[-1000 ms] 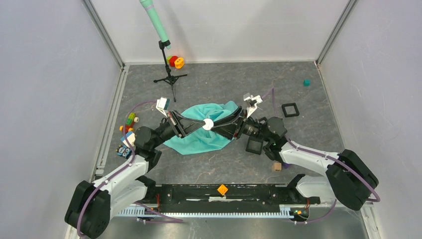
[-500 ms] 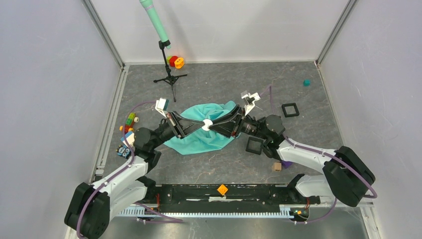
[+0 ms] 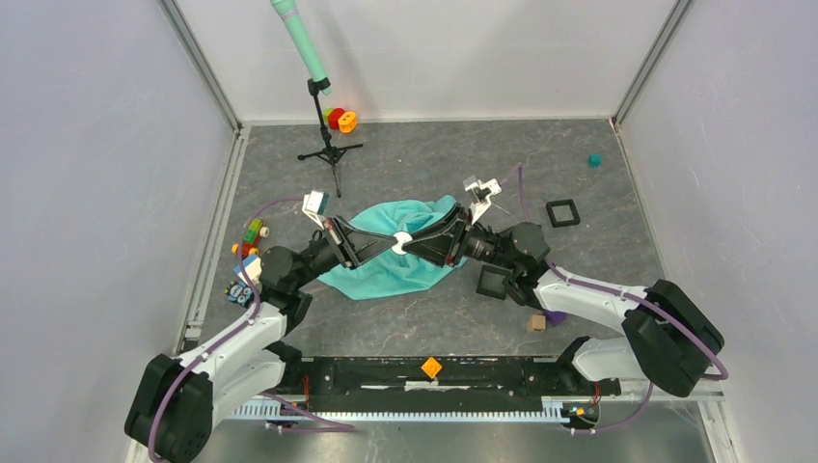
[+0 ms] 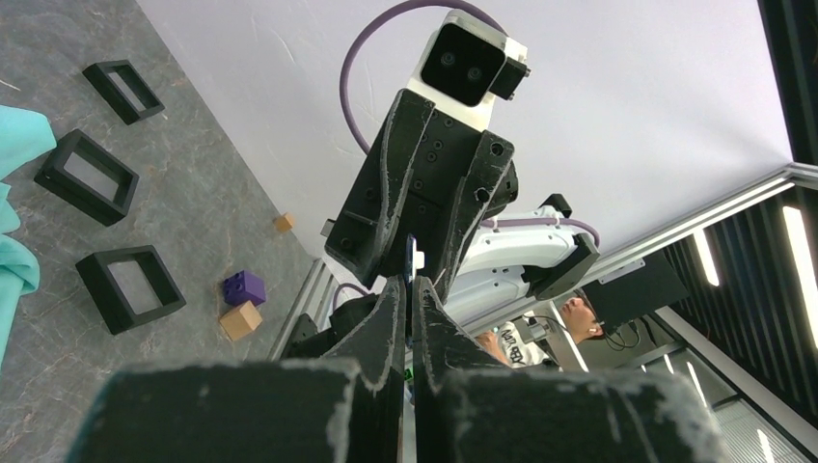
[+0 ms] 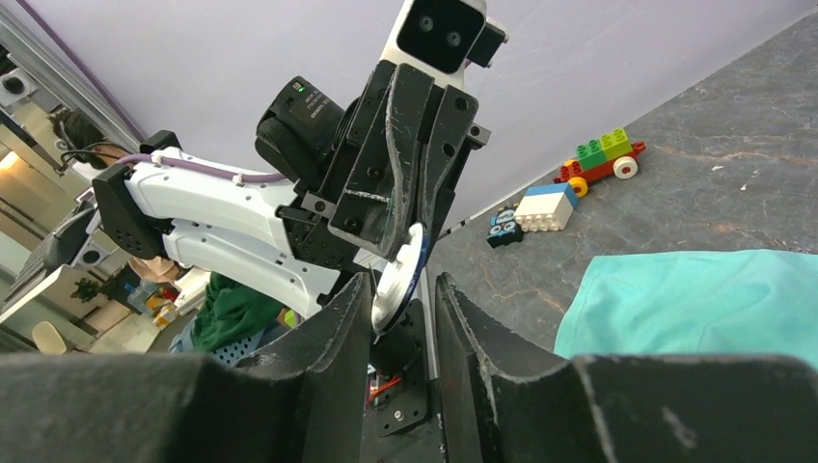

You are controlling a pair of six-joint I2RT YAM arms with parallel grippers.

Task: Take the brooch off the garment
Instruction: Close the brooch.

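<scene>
The turquoise garment (image 3: 386, 275) lies crumpled on the grey floor mid-table; it also shows in the right wrist view (image 5: 695, 304). The brooch (image 3: 401, 241), a small white disc, is held in the air above it, off the cloth. My left gripper (image 3: 394, 243) is shut on the brooch; in the left wrist view (image 4: 408, 282) only its thin edge (image 4: 413, 258) shows between the fingers. My right gripper (image 3: 411, 240) meets it from the right. In the right wrist view (image 5: 403, 282) its jaws stand open on either side of the brooch (image 5: 405, 265).
A tripod stand (image 3: 328, 145) with a green tube stands at the back, red and orange pieces (image 3: 340, 119) beside it. Toy bricks (image 3: 249, 236) lie left. Black square frames (image 3: 562, 211) (image 3: 492, 280), a wooden cube (image 3: 535, 323) and a teal cube (image 3: 594, 160) lie right.
My right arm has shifted slightly left, bringing its open jaws closer round the brooch. The left gripper has kept hold of the brooch and barely moved.
</scene>
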